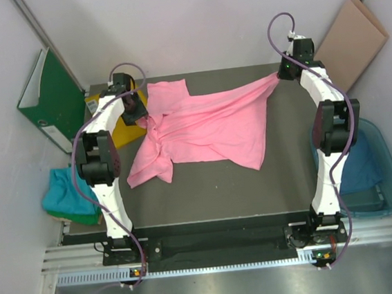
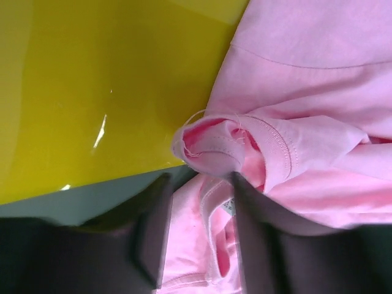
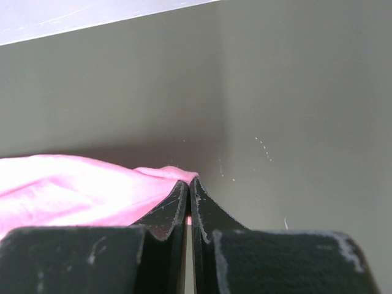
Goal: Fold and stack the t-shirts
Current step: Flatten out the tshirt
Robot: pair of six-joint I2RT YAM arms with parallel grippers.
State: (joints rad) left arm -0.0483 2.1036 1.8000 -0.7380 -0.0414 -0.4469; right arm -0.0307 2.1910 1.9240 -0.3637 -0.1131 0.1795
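The bright pink t-shirt [image 1: 208, 125] lies crumpled and partly spread on the dark table [image 1: 221, 193]. My right gripper [image 1: 283, 75] at the far right is shut on one corner of it and pulls it taut. The right wrist view shows the jaws [image 3: 190, 180] closed with pink cloth [image 3: 73, 190] pinched at the tips. My left gripper [image 1: 137, 114] is at the shirt's left edge. In the left wrist view it [image 2: 199, 180] is open, with the pink collar fold [image 2: 245, 147] lying between and just beyond the fingers [image 2: 153, 226].
A yellow flat sheet [image 1: 121, 130] lies under the shirt's left edge and shows in the left wrist view [image 2: 110, 79]. A green binder [image 1: 53, 102] and a teal and green cloth pile [image 1: 68, 194] sit left of the table. A blue bin [image 1: 368, 165] and cardboard [image 1: 352, 38] are on the right.
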